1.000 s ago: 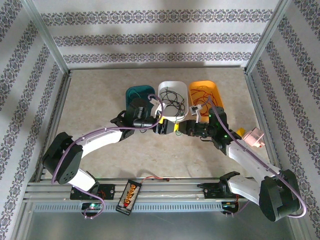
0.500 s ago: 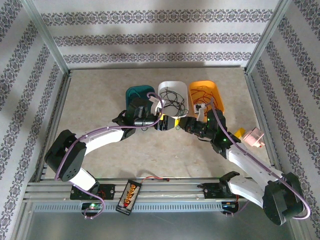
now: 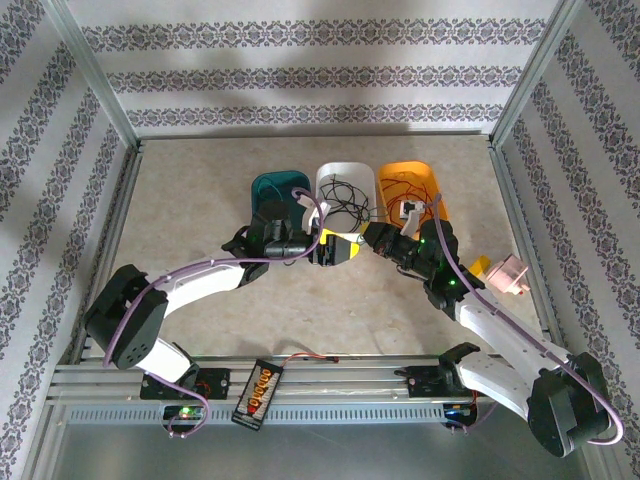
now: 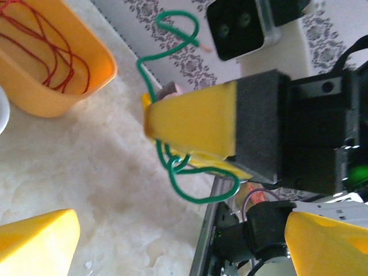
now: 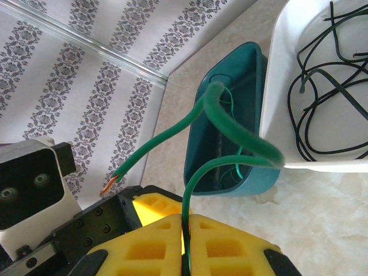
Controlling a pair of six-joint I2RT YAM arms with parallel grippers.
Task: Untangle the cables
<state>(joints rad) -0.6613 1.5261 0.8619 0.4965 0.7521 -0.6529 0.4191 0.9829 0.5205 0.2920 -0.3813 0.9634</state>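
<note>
My right gripper [image 5: 187, 221] is shut on a green cable [image 5: 186, 204], which rises from between the yellow fingers, loops in front of the teal tray [image 5: 227, 172] and ends in a bare copper tip. In the left wrist view the same green cable [image 4: 202, 200] curls above and below the right gripper's yellow fingers [image 4: 195, 123]. My left gripper [image 4: 181, 230] stands open, with nothing between its fingers, just beside the right one. In the top view both grippers, left [image 3: 333, 250] and right [image 3: 368, 237], meet at the near ends of the trays. Black cables [image 5: 303, 86] lie in the white tray [image 5: 276, 86].
Red cables [image 4: 73, 60] lie in the orange tray [image 4: 95, 77]. The three trays [image 3: 280, 190] stand side by side mid-table. A black-orange battery pack [image 3: 258, 390] lies on the front rail. A pink object [image 3: 508, 273] sits by the right frame.
Both grippers have shifted a little toward the trays, the right one carrying the green cable. The left jaws have spread wider.
</note>
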